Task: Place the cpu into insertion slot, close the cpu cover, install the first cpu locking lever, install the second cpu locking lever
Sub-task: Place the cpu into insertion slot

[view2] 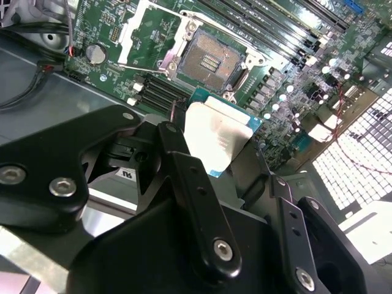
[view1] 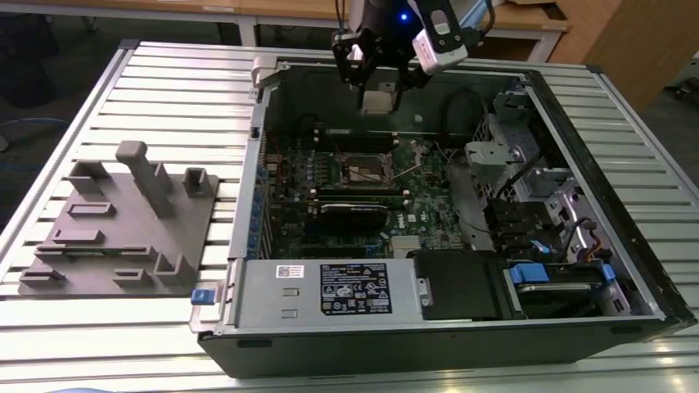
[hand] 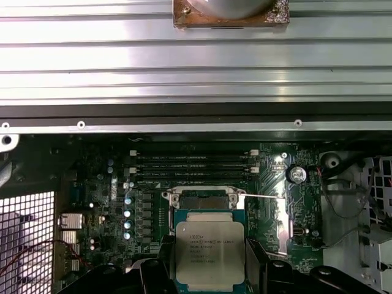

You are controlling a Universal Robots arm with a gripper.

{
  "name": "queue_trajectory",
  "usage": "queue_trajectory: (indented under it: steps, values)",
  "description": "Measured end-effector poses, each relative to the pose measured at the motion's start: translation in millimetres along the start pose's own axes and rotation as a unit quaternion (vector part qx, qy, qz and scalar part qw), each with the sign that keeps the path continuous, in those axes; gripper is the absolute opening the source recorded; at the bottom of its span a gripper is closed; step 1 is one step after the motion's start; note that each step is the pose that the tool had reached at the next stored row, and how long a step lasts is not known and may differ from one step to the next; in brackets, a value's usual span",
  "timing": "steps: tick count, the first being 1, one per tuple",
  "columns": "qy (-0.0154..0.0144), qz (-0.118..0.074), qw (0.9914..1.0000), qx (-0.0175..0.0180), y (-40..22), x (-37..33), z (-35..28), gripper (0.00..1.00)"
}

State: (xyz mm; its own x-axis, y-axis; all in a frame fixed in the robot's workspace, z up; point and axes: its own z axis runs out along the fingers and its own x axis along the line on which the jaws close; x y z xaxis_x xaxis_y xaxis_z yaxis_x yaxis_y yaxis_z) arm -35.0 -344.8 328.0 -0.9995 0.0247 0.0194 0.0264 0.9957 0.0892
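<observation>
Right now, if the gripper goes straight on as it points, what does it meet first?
Likely the insertion slot or the motherboard beside it; the cpu held in the gripper would touch first. Alignment and depth are unclear.

cpu (hand: 210, 254): top looked like matt silver-grey metal.
My pincer (view2: 217, 150): my links were smooth black, faintly glossy.
counter (view1: 164, 90): was ribbed bare metal, dull sheen.
insertion slot (view2: 209, 61): had a shiny metal rim.
</observation>
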Motion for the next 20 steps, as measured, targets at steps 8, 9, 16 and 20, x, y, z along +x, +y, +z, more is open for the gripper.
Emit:
queue_trajectory:
  steps: [8,9,16,20]
  values:
    - [0.0000,0.000,1.00000,0.0000,-0.1,0.0,1.4,0.54]
    - [0.0000,0.000,1.00000,0.0000,-0.1,0.0,1.4,0.54]
    - [0.0000,0.000,1.00000,0.0000,-0.3,0.0,3.5,0.54]
    - [-0.0001,0.000,1.00000,-0.0002,-0.4,-0.1,4.3,0.54]
